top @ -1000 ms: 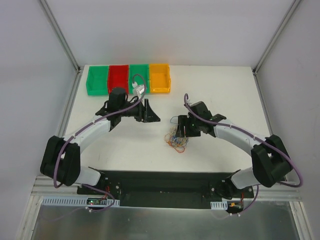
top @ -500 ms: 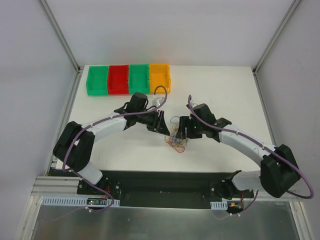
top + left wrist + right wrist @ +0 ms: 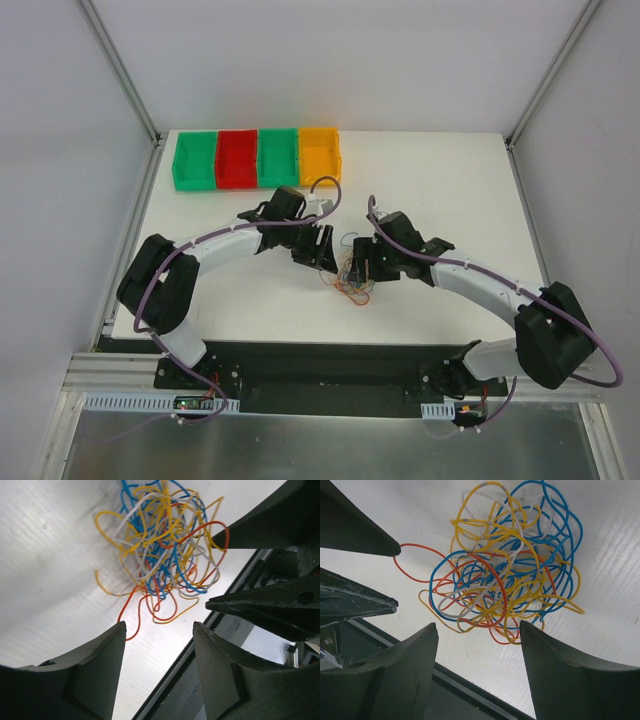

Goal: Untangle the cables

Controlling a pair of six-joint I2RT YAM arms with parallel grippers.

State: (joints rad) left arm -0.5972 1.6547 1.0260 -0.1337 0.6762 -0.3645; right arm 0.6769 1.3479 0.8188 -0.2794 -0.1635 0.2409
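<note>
The cables (image 3: 346, 279) lie as one tangled heap of thin orange, yellow, blue and white wires on the white table (image 3: 450, 180), between my two grippers. My left gripper (image 3: 323, 256) stands open just left of the heap, nothing between its fingers. In the left wrist view the cables (image 3: 165, 545) lie beyond the left gripper (image 3: 160, 626), and an orange loop reaches one fingertip. My right gripper (image 3: 359, 263) is open at the heap's right side. In the right wrist view the cables (image 3: 505, 575) lie just ahead of the right gripper (image 3: 478, 625), untouched.
Four bins stand in a row at the table's far left: green (image 3: 195, 161), red (image 3: 237, 158), green (image 3: 278, 157), orange (image 3: 320, 155). The black base rail (image 3: 320, 365) runs along the near edge. The two grippers face each other closely across the heap.
My left arm has edged down and right to the heap's left side. The right gripper has barely moved. The tangle has shifted slightly.
</note>
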